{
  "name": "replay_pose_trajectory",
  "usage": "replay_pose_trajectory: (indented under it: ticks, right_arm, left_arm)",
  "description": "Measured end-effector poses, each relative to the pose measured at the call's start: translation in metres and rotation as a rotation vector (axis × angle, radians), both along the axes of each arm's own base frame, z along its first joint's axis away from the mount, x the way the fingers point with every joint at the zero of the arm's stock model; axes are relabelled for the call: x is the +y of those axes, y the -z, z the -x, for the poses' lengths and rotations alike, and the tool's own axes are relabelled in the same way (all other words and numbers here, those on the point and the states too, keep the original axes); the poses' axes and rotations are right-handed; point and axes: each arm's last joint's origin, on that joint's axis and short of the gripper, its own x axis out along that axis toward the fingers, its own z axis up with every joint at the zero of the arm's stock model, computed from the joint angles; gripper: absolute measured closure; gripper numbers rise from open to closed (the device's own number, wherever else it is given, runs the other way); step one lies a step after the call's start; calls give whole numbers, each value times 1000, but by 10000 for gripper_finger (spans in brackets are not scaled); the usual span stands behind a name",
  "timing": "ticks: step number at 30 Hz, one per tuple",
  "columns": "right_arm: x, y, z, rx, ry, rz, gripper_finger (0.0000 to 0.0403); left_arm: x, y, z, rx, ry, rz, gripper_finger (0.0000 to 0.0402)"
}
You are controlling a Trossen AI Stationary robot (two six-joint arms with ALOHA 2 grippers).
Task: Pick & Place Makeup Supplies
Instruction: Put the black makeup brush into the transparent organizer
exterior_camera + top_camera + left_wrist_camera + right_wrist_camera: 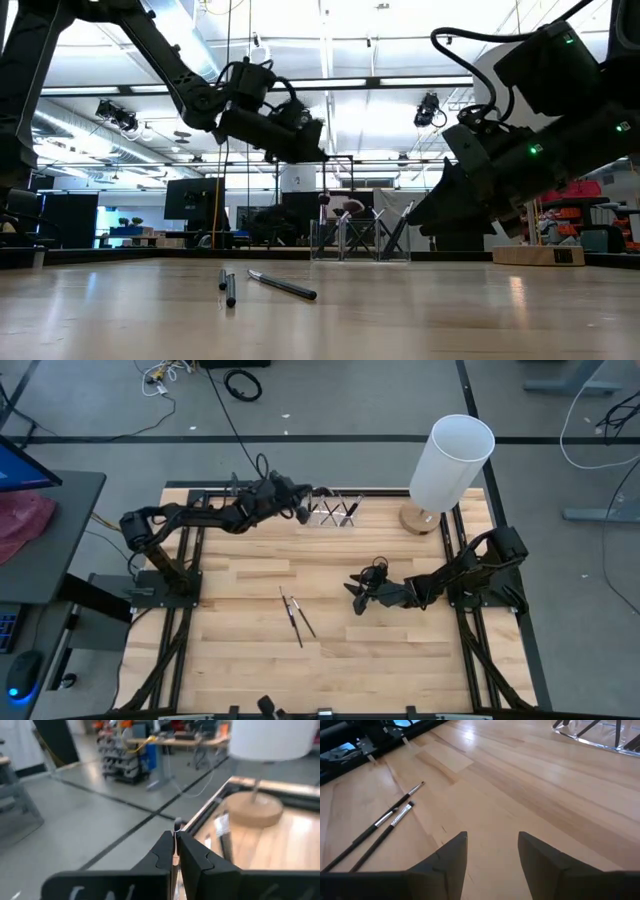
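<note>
High view, clear holder (333, 512): we see dark sticks standing in it (count unclear).
Left gripper (175, 851): above holder, pinching a thin brush (177, 827).
Right gripper (492, 851): spread, mid-table.
Table (240, 660): three brushes (297, 617) lying loose.

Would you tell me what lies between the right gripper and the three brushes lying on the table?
Only bare wood: in the high view nothing sits between the open right gripper and the three brushes; the right wrist view agrees.

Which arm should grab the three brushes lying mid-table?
Probably the right: its gripper is open and beside the brushes. The left gripper is shut on a brush near the clear holder.
</note>
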Motion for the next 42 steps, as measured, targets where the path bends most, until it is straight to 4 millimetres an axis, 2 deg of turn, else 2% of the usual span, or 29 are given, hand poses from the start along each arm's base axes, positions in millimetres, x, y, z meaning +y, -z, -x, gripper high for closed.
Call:
replay_pose_trajectory:
  ticks: [4,10,18,29,42]
  right_arm:
    - [0,-1,0,-11,11,5,225]
    - [0,-2,-1,-19,21,9,225]
    - [0,-3,-1,-41,25,-3,225]
    - [0,-4,-2,-47,25,-4,225]
    - [0,-4,-2,-47,25,-4,225]
  left_arm:
    - [9,14,3,63,-11,51,383]
    - [14,32,1,55,22,151,380]
    - [11,31,-2,-15,44,233,379]
    - [10,33,-2,-3,17,244,375]
    - [11,34,-1,2,-16,259,292]
